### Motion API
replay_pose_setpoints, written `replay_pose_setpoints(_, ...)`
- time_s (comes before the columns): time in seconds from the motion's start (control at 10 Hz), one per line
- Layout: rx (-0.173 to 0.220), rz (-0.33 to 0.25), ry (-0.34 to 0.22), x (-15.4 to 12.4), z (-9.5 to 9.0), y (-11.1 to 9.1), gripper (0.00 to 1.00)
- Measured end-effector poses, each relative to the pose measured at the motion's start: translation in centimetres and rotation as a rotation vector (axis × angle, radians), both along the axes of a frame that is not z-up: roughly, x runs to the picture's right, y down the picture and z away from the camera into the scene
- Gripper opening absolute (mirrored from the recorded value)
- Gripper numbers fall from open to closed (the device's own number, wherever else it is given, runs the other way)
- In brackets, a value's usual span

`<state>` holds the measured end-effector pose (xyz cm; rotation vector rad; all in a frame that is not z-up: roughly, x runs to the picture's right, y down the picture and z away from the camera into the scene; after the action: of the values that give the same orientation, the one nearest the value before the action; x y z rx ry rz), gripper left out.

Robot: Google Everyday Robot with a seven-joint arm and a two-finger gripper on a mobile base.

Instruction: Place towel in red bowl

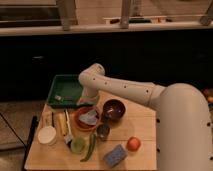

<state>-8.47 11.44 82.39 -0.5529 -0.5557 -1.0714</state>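
Near the left edge of the wooden tabletop [142,159]: white round cup [47,135]. At the back-left corner: green rectangular tray [66,90]. Toward the middle: crumpled pale towel [88,118] lying inside the shallow red bowl [80,123]. Directly above towel: pincer [90,106], cannot tell whether open or closed. Just right: dark brown bowl [114,109]. Near the front edge: blue sponge [114,155], orange fruit [133,144].

A wooden table [142,156] stood before a dark wall [150,55]. Above it ran a pale ledge [100,27] with grey posts [66,12]. The gripper [89,106] hung over the table. Light was dim and warm.
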Motion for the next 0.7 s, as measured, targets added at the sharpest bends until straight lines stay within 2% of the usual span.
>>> replay_pose_setpoints(0.7,-0.001,-0.001,-0.001,-0.12,0.02,0.08,0.80)
